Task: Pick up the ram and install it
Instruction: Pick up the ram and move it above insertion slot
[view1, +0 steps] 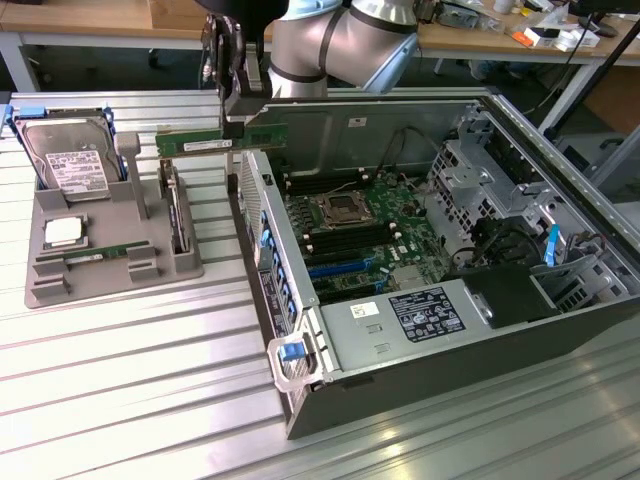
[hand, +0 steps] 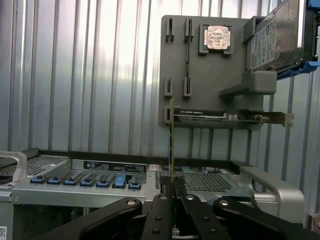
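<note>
The gripper (view1: 236, 128) is clamped narrowly on the ram (view1: 200, 143), gripping the stick near its middle. The ram is held level and on edge, in the air over the open computer case's (view1: 400, 390) rim, at the case's 10 o'clock corner in the exterior view. It is not seated on the motherboard (view1: 350, 215). The grey holder tray (view1: 110, 275) lies at 9 o'clock from the case and carries the hard drive (view1: 68, 160) and the processor (view1: 63, 232). In the wrist view the ram (hand: 171, 145) appears edge-on (a thin line) between the closed fingers (hand: 161, 200).
</note>
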